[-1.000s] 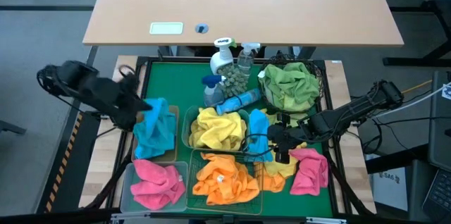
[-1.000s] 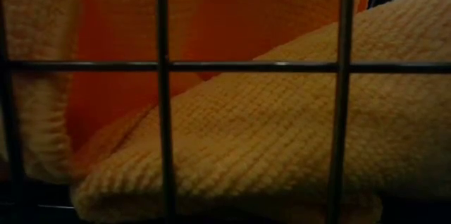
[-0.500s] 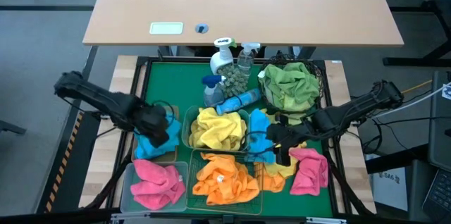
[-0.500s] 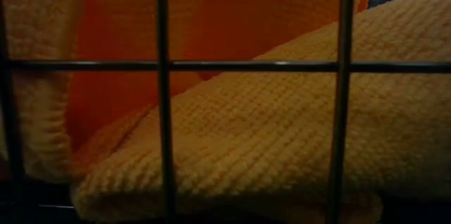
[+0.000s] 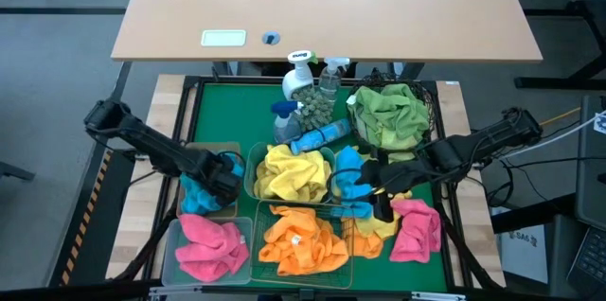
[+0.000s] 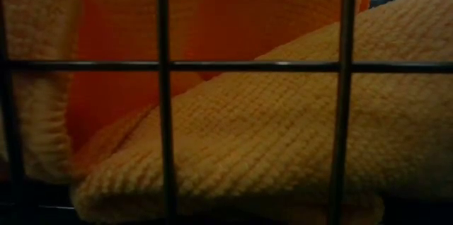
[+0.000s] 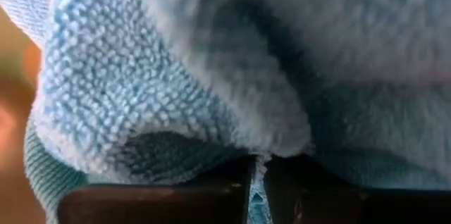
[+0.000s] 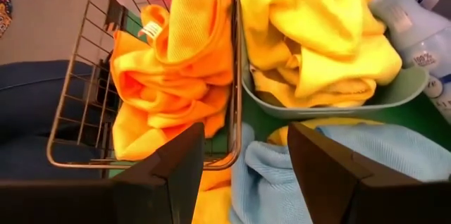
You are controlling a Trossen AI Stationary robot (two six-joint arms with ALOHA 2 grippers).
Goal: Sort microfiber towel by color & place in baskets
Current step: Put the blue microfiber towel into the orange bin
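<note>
My left gripper [image 5: 225, 180] is shut on a blue towel [image 5: 201, 193] that lies heaped on the tan tray [image 5: 230, 150]; in the left wrist view the towel [image 7: 211, 62] fills the picture. My right gripper [image 5: 369, 185] is open, high over a second light blue towel [image 5: 347, 170] on the mat beside the teal tub [image 5: 252, 183]. In the right wrist view its fingers stand on either side of that towel [image 8: 282, 171]; they do not touch it. The tub holds yellow towels, the green wire basket [image 5: 258, 218] orange ones, the clear bin [image 5: 170, 244] pink ones and the black mesh basket [image 5: 428, 102] green ones. My left gripper pinches a fold of the blue towel [image 7: 258, 182] between its two fingers, and the cloth bulges out just past their ends. It points almost straight down. The towel sits bunched on the tan tray, slack.
Spray bottles [image 5: 301, 76] stand at the far middle of the green mat, and a blue one [image 5: 320, 136] lies beside them. A pink towel [image 5: 415, 230] and a yellow one [image 5: 374, 230] lie loose near the right front. The low view shows only an orange-yellow towel [image 6: 269, 154] behind wire.
My left gripper has moved right and down toward the tan tray, carrying the blue towel. The towel hung spread out at first and now sits bunched on the tray. My right gripper has risen a little, over the second blue towel.
</note>
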